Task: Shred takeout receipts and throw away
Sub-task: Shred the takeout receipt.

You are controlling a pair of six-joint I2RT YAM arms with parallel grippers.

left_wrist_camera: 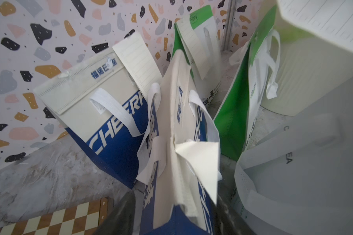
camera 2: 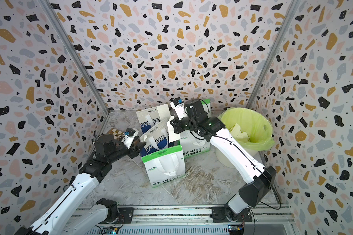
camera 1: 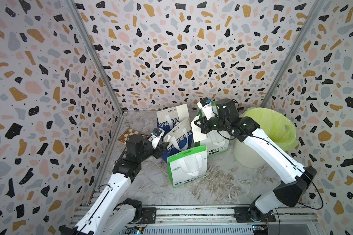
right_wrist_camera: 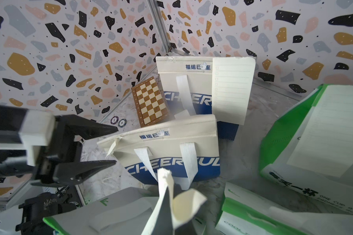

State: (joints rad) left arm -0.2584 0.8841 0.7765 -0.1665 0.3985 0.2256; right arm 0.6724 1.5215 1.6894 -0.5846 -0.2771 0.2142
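Note:
My right gripper [camera 1: 196, 124] [right_wrist_camera: 169, 211] is shut on a torn cream receipt piece [camera 1: 198, 132] [camera 2: 174, 134] [right_wrist_camera: 177, 203], held above the bags. My left gripper [camera 1: 164, 145] [right_wrist_camera: 116, 145] [left_wrist_camera: 174, 203] stands open, its fingers either side of the top corner of the near blue-and-white bag [right_wrist_camera: 171, 142]. A small torn stub [right_wrist_camera: 112, 146] [left_wrist_camera: 198, 162] stays on that corner. Whole receipts hang on the far blue bag [right_wrist_camera: 231, 89] [left_wrist_camera: 139, 63] and on a green bag [right_wrist_camera: 330, 130] [left_wrist_camera: 194, 48]. Torn pieces [camera 2: 240, 132] lie in the bin.
The bin with a yellow-green liner [camera 1: 273, 130] [camera 2: 251, 126] stands at the right, behind my right arm. Another green-and-white bag [camera 1: 186, 166] stands in front. A chessboard [camera 1: 128, 136] [right_wrist_camera: 150, 101] and two chips [right_wrist_camera: 118, 121] lie by the left wall.

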